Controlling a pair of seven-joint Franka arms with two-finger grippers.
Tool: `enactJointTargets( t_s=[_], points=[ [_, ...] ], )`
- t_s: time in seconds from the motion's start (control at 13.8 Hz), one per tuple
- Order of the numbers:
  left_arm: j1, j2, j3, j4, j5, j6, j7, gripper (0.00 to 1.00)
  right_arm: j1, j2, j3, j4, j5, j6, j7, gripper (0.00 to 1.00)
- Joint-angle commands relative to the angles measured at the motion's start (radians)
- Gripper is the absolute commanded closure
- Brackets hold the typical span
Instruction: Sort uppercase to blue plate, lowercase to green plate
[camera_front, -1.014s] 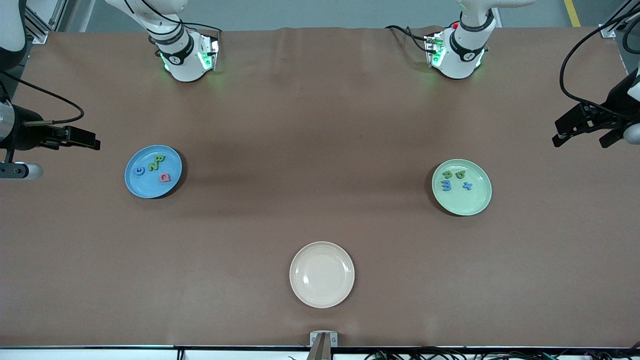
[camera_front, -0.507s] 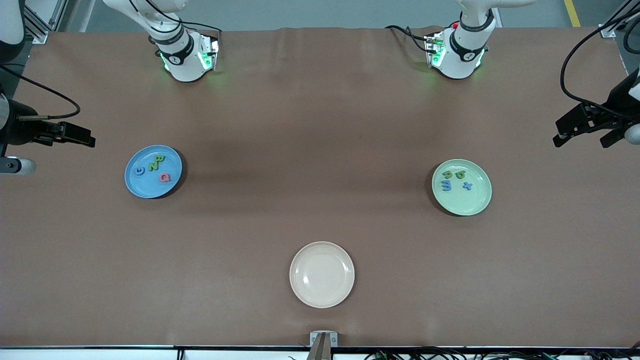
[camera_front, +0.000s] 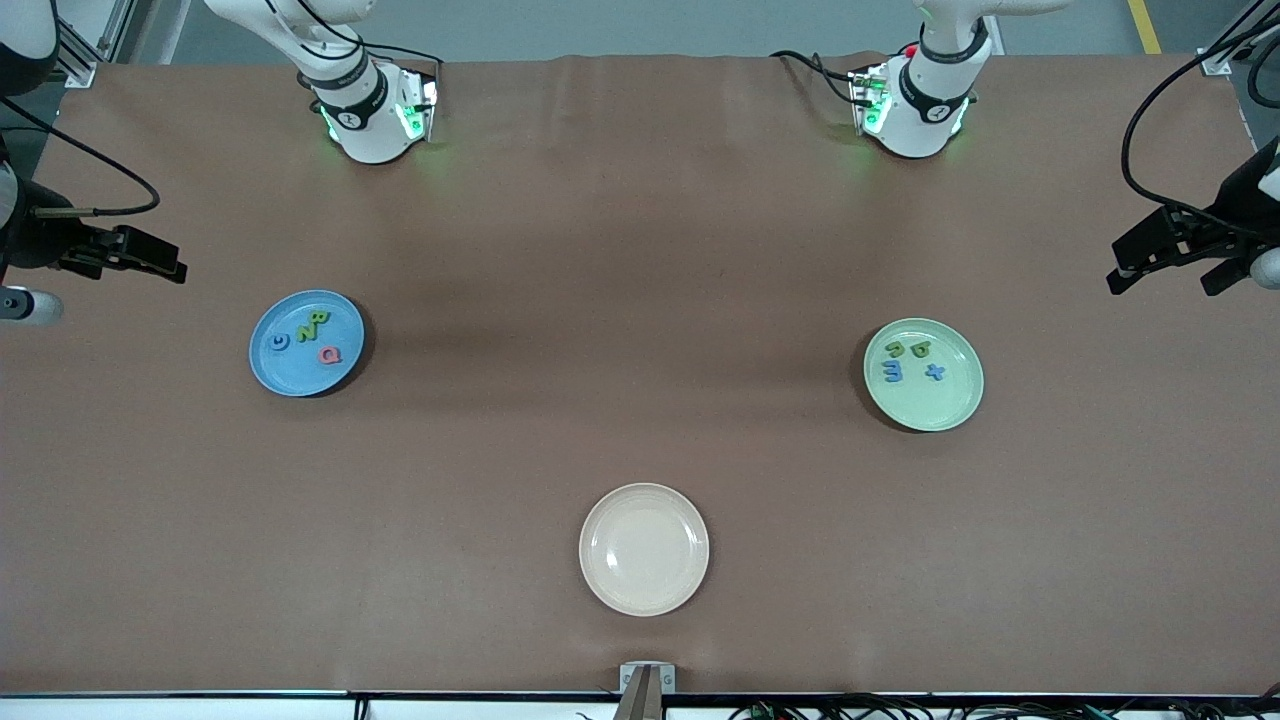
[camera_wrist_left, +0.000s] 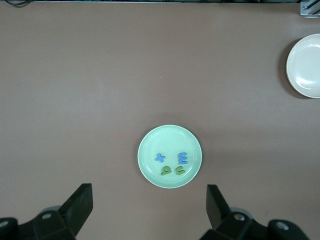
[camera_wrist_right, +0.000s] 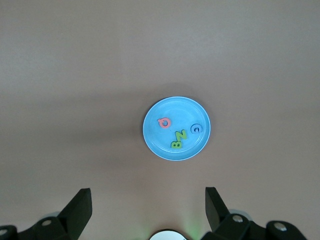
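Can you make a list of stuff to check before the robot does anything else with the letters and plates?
1. Four capitals on the blue plate: ok.
2. Four small letters on the green plate: ok.
3. Cream plate has no letters: ok.
4. No letters on the table: ok.
5. Left gripper open, holding nothing, at the left arm's end of the table: ok.
6. Right gripper open, holding nothing, at the right arm's end: ok.

A robotics lab: two arm bases (camera_front: 370, 115) bolted on a brown-covered table (camera_front: 640, 250), cables (camera_front: 900, 705) trailing along its edge.
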Motion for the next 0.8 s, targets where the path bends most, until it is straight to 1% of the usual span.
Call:
enactJointTargets(
  t_s=[0.0,0.22,0.58,0.72],
  points=[
    [0.009,-0.026,-0.008,-0.018,0.002,0.005,0.003,0.00,0.011,-0.071,-0.010,-0.058,0.007,0.023,0.013,0.00],
    [0.009,-0.026,-0.008,-0.018,0.002,0.004,0.003,0.00,0.014,-0.096,-0.009,-0.058,0.009,0.015,0.013,0.00],
    [0.009,-0.027,-0.008,-0.018,0.002,0.005,0.003,0.00,0.012,-0.101,-0.009,-0.058,0.009,0.017,0.011,0.00],
    [0.009,-0.027,-0.008,-0.018,0.002,0.004,0.003,0.00,0.011,-0.104,-0.010,-0.061,0.025,0.018,0.008,0.00]
  ],
)
